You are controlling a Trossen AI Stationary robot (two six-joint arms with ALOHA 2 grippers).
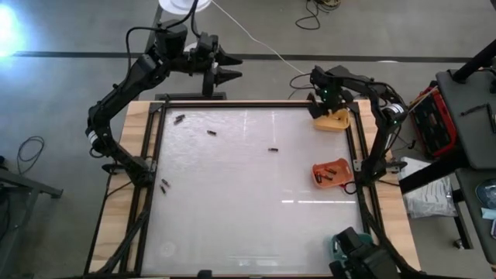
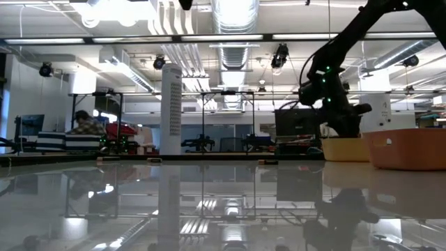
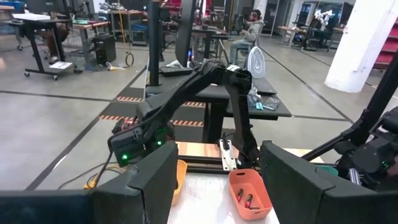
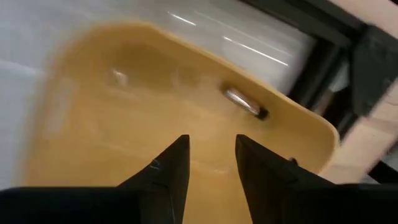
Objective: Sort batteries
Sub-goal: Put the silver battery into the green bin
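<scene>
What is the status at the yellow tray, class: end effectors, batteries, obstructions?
Right end effector open above shallow yellow plastic tray. One silvery cylindrical battery inside. Left end effector open, parked behind table. No obstruction.

Table middle (image 1: 256, 194) open, few scattered batteries (image 1: 273, 149); yellow tray (image 1: 333, 121), orange tray (image 1: 332, 173) crowd right edge

Tiny batteries (image 1: 211, 133) scattered across table (image 1: 232, 209)

Bright ceiling strip lights (image 2: 139, 36) fill the low view, and the glossy desk (image 2: 209, 202) mirrors them with soft blur. From above, pale glare streaks cross the desk at its 12 and 4 o'clock parts; a flare burns at the corner. The yellow tray (image 4: 155, 118) looks smeared, out of focus
</scene>
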